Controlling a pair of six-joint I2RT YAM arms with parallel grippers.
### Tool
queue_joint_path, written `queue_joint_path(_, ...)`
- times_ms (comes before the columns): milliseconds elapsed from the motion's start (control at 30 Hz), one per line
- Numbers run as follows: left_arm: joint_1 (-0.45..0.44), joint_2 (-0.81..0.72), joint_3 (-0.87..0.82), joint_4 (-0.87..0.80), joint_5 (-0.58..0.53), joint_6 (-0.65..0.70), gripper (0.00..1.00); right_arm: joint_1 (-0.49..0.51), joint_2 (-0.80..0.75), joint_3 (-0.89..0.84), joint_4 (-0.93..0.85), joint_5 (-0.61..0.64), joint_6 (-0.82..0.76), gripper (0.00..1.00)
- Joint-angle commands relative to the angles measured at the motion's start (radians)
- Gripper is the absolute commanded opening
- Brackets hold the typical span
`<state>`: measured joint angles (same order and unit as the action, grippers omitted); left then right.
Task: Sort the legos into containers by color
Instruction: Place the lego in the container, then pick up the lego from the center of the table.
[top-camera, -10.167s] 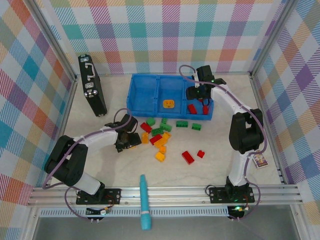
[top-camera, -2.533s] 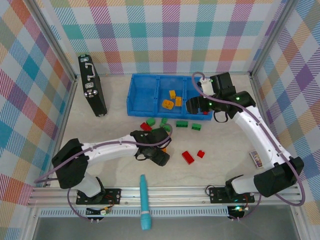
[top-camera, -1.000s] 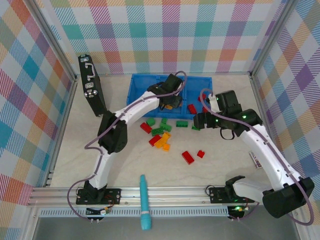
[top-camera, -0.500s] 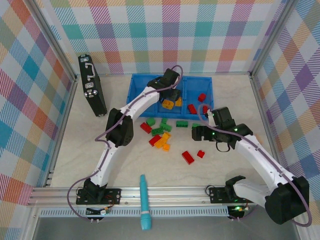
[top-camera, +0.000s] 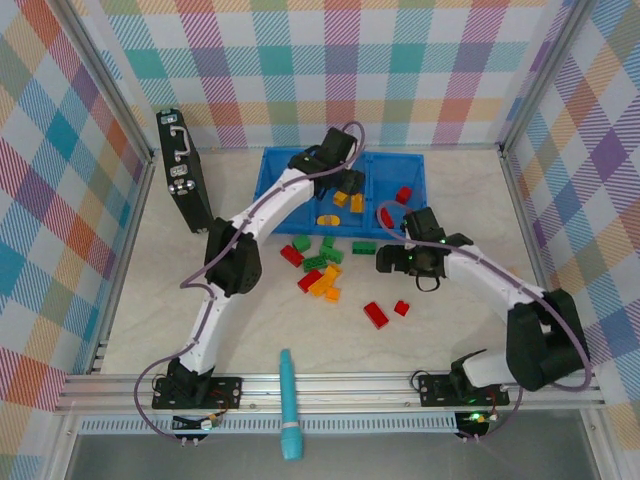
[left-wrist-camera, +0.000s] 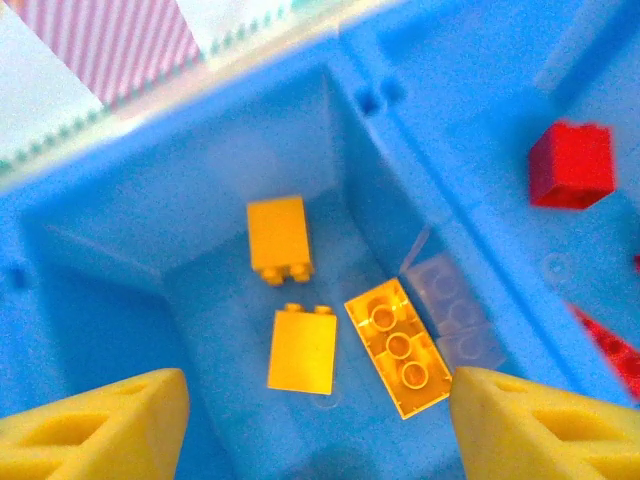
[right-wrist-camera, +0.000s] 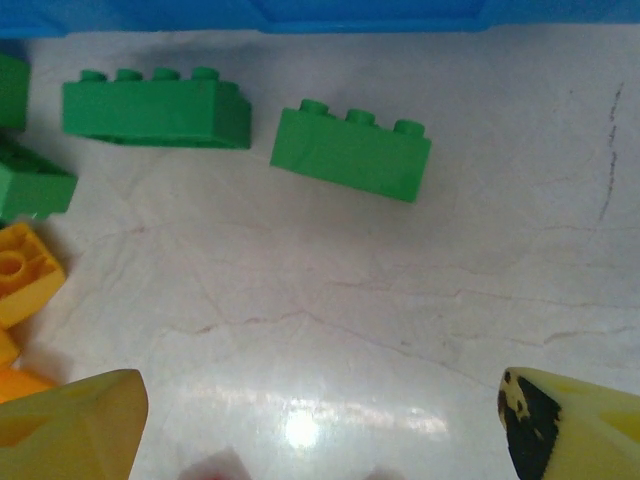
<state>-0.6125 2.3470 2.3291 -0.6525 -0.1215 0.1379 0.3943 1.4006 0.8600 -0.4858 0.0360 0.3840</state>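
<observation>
The blue tray (top-camera: 285, 190) holds the containers. My left gripper (top-camera: 348, 183) hangs open over the middle compartment (left-wrist-camera: 200, 210), where three yellow-orange legos (left-wrist-camera: 302, 348) (left-wrist-camera: 279, 238) (left-wrist-camera: 410, 345) lie loose on the floor between my yellow fingers (left-wrist-camera: 100, 425). Red legos (top-camera: 403, 194) (left-wrist-camera: 570, 165) sit in the right compartment. My right gripper (top-camera: 383, 262) (right-wrist-camera: 325, 430) stands open over bare table just in front of the tray, near two long green legos (right-wrist-camera: 350, 150) (right-wrist-camera: 155, 108). Mixed red, green and orange legos (top-camera: 320, 270) are scattered mid-table, and two red ones (top-camera: 376, 315) lie nearer.
A black case with silver latches (top-camera: 185, 170) lies at the back left. A teal pen-like tool (top-camera: 289, 405) rests across the front rail. The tray's left compartment holds nothing. Plaid walls enclose the table on three sides.
My left gripper opened over the middle compartment, and an orange lego now lies free there. My right arm swung down and out from the tray toward the green legos.
</observation>
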Motion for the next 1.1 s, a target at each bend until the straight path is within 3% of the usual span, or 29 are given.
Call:
queue_joint_path(0,0.005,-0.137,0.026,0.002,0.005,0.046,0.70,0.006,0.051,0.046,0.056,0.013,0.049,0.90)
queue_joint_path(533,0.005,-0.288,-0.069,-0.005,-0.033,0.072,0.72,-0.002,0.283,0.135,0.073,0.104,0.077,0.89)
queue_joint_path(733,0.005,-0.377,-0.224,0.074,-0.075,0.093,0.75,-0.002,0.349,0.141,0.130,0.113,0.100,0.83)
queue_joint_path(1067,0.005,-0.421,-0.349,0.059,-0.116,0.077,0.75,-0.002,0.420,0.177,0.141,0.132,0.083,0.73)
